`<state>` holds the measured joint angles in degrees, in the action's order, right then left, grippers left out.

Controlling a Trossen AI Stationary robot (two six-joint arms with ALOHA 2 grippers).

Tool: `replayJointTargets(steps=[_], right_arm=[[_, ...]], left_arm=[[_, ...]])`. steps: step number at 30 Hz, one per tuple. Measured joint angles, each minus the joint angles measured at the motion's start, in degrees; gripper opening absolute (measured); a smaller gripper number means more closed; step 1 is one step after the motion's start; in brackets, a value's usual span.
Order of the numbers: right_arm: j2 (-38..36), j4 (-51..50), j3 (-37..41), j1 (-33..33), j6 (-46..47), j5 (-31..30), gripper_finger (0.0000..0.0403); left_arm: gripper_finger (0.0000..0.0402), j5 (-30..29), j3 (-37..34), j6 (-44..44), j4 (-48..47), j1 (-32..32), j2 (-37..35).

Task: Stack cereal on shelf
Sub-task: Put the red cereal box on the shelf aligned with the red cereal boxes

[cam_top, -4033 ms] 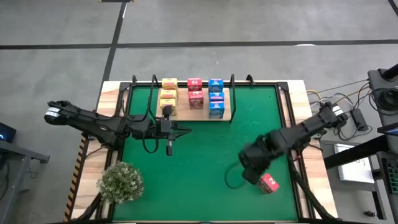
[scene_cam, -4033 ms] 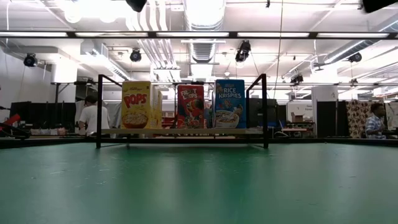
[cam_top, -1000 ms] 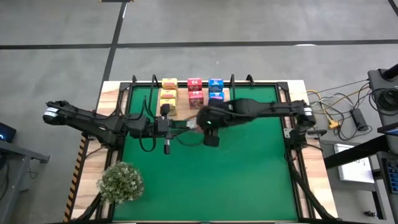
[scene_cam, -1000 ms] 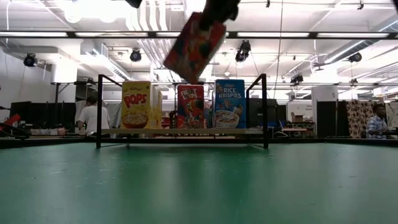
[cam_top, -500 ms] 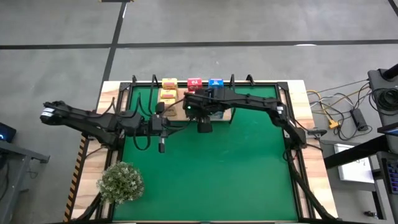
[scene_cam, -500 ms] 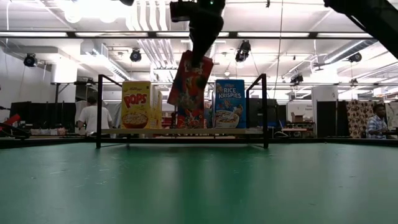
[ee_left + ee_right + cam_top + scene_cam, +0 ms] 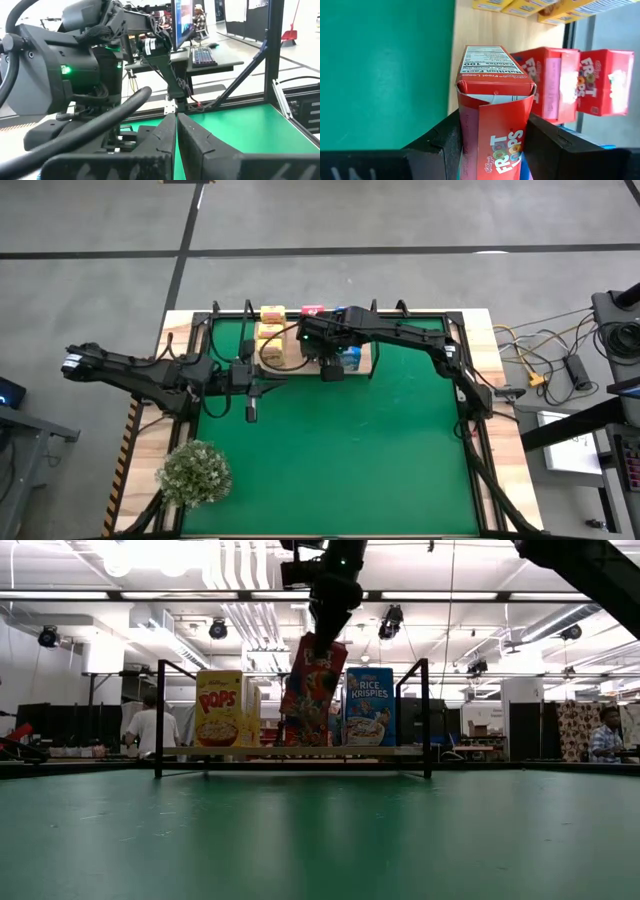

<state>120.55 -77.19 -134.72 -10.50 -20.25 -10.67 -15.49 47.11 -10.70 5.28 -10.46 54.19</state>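
Cereal carton [image 7: 313,690] held by right gripper [image 7: 492,142] above shelf [image 7: 290,751]; left gripper [image 7: 176,131] closed.

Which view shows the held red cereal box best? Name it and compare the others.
The right wrist view: the red cereal box fills it, clamped between the right gripper fingers, label readable. The low view shows it tilted above the shelf. The high view hides it under the arm; the left wrist view misses it.
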Motion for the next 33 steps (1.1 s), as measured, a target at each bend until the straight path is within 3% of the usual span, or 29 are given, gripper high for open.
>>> replayJointTargets(steps=[5,17,33], right_arm=[[0.1,0.1,0.0,0.0,0.7,3.6,0.0164],[3.7,2.3,0.1,-0.3,0.4,3.1,0.0165],[3.8,5.7,0.1,-0.4,-0.1,1.5,0.0230]], left_arm=[[0.0000,0.0,0.0,0.0,0.0,0.0,0.1],[0.0000,0.0,0.0,-0.8,0.0,0.0,0.2],[0.0000,0.0,0.0,-0.9,-0.5,0.0,0.5]])
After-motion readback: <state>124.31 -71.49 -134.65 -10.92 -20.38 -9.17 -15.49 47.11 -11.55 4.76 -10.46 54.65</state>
